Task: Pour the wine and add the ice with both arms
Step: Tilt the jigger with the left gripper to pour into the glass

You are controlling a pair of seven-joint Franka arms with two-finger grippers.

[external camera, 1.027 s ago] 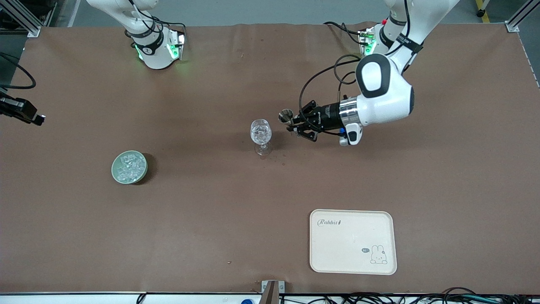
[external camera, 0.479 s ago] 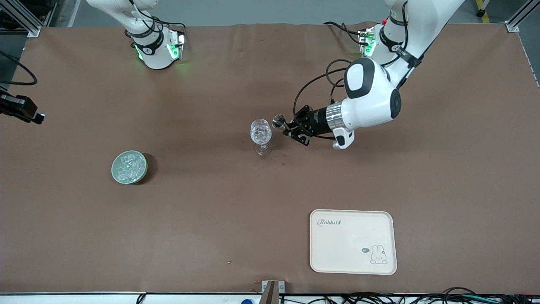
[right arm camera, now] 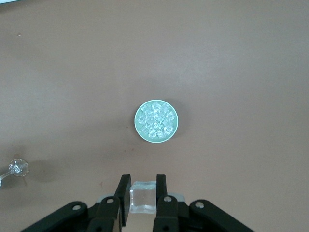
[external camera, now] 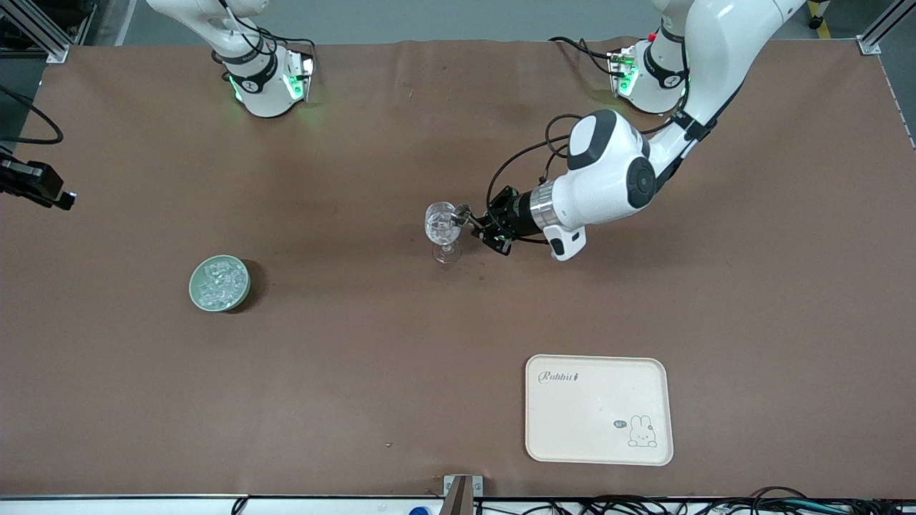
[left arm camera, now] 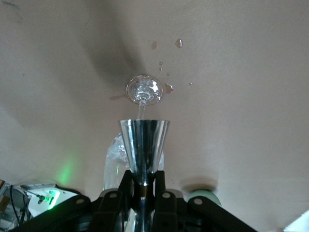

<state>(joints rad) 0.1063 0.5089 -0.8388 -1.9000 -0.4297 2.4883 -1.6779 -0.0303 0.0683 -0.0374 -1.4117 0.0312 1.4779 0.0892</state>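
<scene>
Over the wine glass [external camera: 442, 223], left hand [external camera: 469, 219] tips a jigger [left arm camera: 144, 149]

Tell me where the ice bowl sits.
In the front view, the green bowl of ice sits toward the right arm's end, nearer the camera than the wine glass.

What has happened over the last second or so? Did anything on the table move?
The left end effector, shut on a small metal measuring cup, swung toward the wine glass and brought the cup over its rim, tipped toward it. The glass, the green bowl of ice and the rabbit tray stayed put. The right end effector waits high over the bowl, clamped on one ice cube.
</scene>
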